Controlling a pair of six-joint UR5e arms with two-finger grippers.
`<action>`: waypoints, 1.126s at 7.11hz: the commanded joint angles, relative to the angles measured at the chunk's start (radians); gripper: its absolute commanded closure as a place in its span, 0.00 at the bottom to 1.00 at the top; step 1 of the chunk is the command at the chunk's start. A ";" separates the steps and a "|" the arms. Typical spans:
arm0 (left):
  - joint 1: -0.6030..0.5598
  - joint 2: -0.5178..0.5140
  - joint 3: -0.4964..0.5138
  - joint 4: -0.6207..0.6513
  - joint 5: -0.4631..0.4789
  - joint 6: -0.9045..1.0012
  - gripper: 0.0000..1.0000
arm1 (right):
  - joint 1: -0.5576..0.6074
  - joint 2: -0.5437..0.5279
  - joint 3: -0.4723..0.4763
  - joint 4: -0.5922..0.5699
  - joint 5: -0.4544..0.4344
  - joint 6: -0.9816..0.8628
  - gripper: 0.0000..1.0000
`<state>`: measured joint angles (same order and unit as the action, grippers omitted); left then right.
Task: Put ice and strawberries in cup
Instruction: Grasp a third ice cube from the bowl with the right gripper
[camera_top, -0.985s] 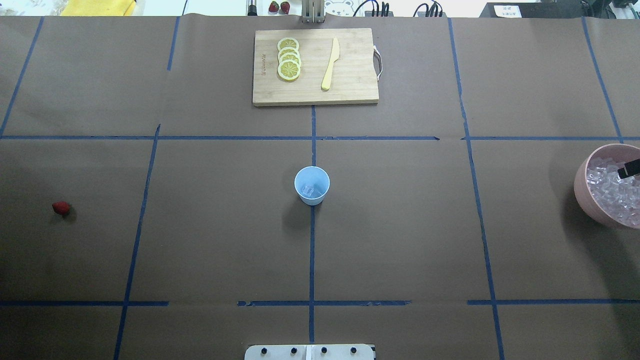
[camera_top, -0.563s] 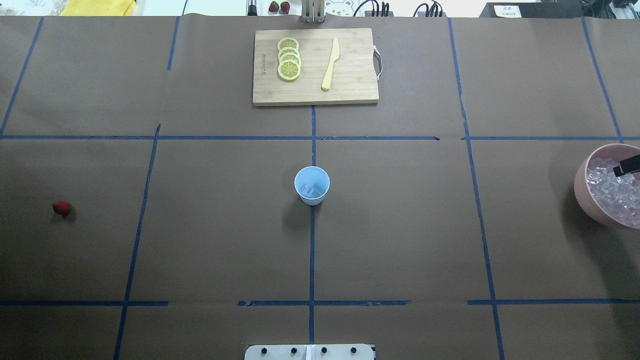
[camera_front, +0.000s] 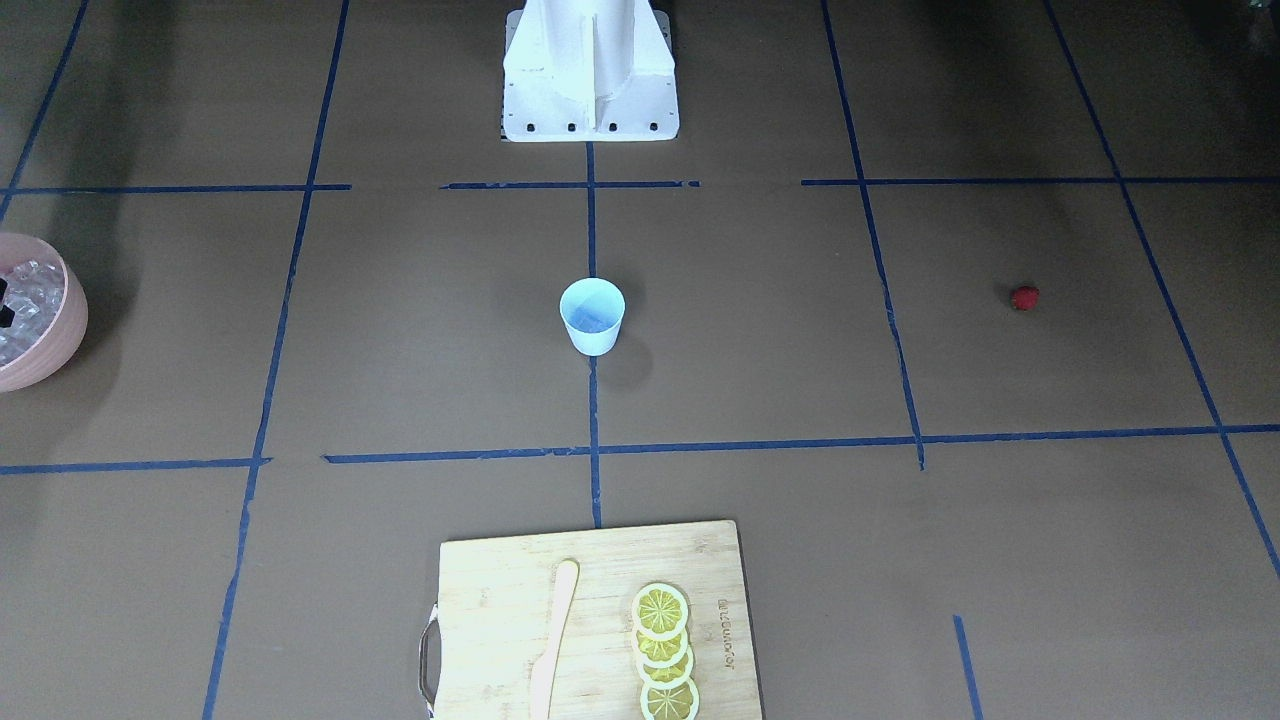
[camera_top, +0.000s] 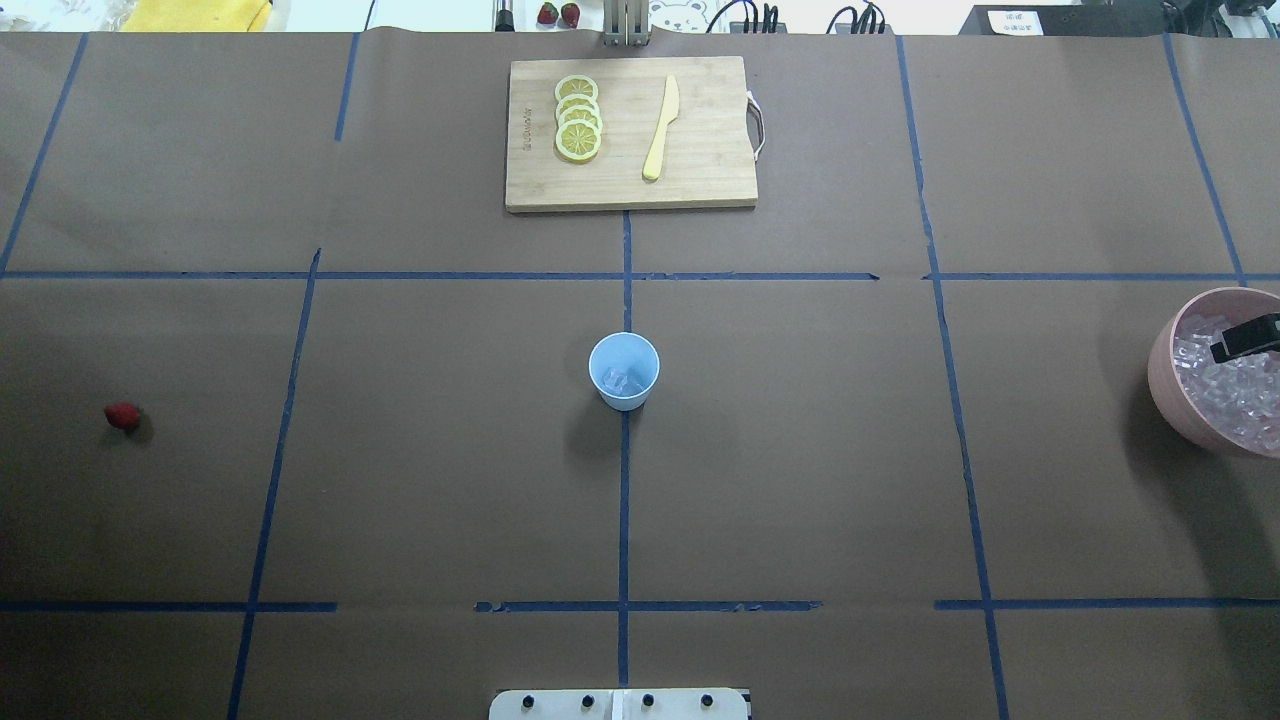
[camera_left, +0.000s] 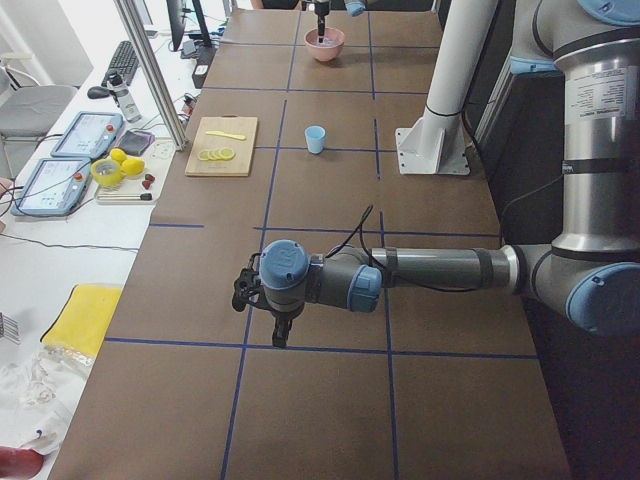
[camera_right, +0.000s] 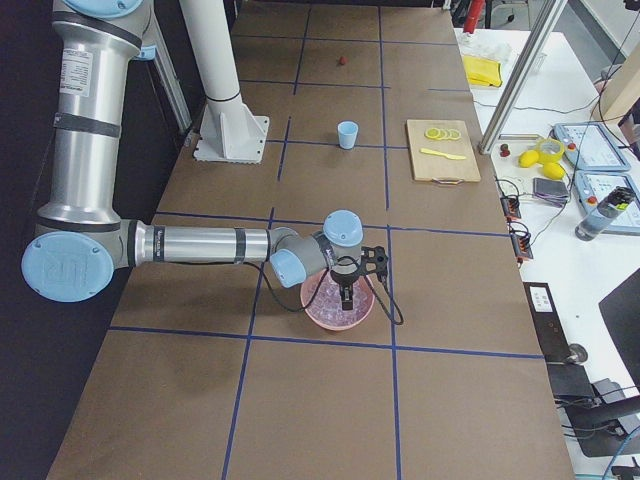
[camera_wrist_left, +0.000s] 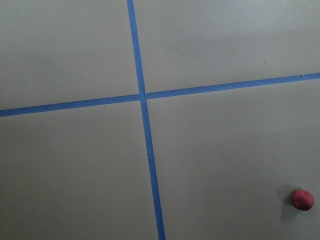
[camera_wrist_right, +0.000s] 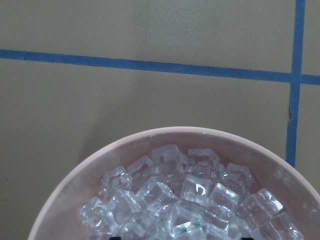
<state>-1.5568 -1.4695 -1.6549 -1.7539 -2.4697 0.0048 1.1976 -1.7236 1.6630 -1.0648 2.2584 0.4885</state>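
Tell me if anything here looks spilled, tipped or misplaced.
Nothing stands out. The cup stands upright, the ice sits inside the pink bowl with none visibly spilled, and the strawberry lies alone on the table.

One cup (camera_top: 622, 401), one bowl (camera_top: 1163, 398), four lemon slices (camera_top: 578, 144)

- Cup (camera_top: 624, 370): ice (camera_top: 622, 381) inside.
- Strawberry (camera_top: 122, 416): far off the cup's left, overhead view.
- Bowl (camera_top: 1163, 385) holding ice: far off the cup's right.
- Cutting board (camera_top: 710, 140): beyond the cup, bearing lemon slices (camera_top: 578, 130) and knife (camera_top: 661, 128).
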 joint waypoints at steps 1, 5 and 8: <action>0.001 0.000 0.000 -0.001 0.000 0.000 0.00 | -0.001 -0.001 -0.021 0.002 -0.002 0.001 0.25; 0.000 0.000 0.001 0.001 0.000 0.000 0.00 | 0.000 -0.005 -0.019 0.002 0.001 0.001 0.35; 0.001 0.000 0.001 0.001 0.000 0.000 0.00 | 0.000 -0.011 -0.015 0.003 0.004 -0.002 0.58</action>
<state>-1.5558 -1.4696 -1.6537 -1.7533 -2.4697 0.0046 1.1979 -1.7324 1.6463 -1.0621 2.2618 0.4880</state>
